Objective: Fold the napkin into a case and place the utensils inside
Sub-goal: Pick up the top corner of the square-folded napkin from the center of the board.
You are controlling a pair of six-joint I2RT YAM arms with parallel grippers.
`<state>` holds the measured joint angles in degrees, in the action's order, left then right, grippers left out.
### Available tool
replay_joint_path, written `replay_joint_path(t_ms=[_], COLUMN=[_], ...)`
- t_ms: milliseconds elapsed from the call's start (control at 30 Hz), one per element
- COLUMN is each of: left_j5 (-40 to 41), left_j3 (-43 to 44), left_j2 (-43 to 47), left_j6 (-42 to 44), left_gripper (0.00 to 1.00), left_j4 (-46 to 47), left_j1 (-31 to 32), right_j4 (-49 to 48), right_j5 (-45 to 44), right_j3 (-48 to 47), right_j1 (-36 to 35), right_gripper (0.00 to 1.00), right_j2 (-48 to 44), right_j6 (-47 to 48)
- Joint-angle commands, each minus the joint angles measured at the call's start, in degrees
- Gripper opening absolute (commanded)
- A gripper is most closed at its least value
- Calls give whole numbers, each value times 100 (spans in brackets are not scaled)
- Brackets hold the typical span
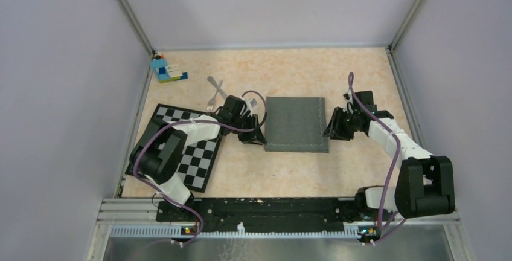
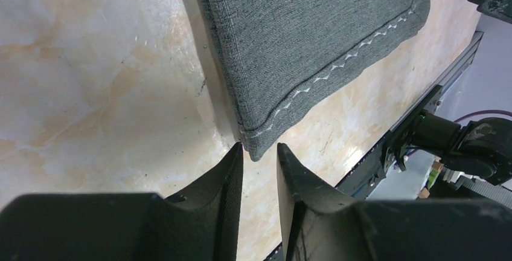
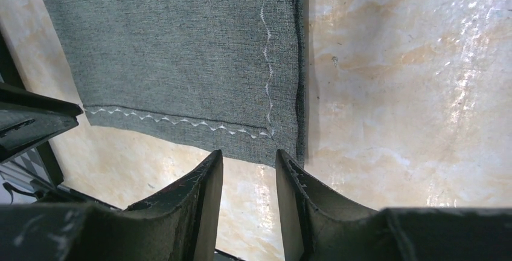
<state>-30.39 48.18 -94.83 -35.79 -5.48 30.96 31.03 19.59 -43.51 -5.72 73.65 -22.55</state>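
The dark grey napkin (image 1: 296, 124) lies flat in the middle of the table, its white zigzag hem along the near edge. My left gripper (image 1: 252, 137) is open at the napkin's near left corner (image 2: 256, 146); the corner tip sits just at the gap between the fingertips, not pinched. My right gripper (image 1: 334, 132) is open at the near right corner (image 3: 275, 143), the jaws just short of the cloth. A silver fork (image 1: 212, 101) and knife (image 1: 216, 86) lie crossed behind the left arm, partly hidden by it.
A black-and-white checkered mat (image 1: 193, 152) lies at the near left under the left arm. A blue toy-brick block (image 1: 166, 69) stands at the far left corner. Grey walls close the table on three sides.
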Motion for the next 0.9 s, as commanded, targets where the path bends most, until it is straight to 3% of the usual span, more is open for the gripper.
replay_joint_path(t_ms=[0,400,500,700,867], left_j5=[-37,-53,-114,-217,-124], left_j3=[-72,-236,-240,-301,-432], left_j2=[-133,-44,77,-9,-25], left_j6=[-18,-202,-266,-296,-274], left_gripper=[31,0,1,20,17], left_j4=[347,588,701,720,705], left_j1=[76,229,256,370,398], right_j4=[-79,-134,-66,-141,-159], right_j5=[-138,-89,-271,-291,-344], right_j3=[-4,48,53,208,304], right_j1=[28,30,31,66,88], right_gripper=[37,36,32,32,32], right_j2=[-32,60,91,254,259], right_j6=[5,5,-104,-330,-369])
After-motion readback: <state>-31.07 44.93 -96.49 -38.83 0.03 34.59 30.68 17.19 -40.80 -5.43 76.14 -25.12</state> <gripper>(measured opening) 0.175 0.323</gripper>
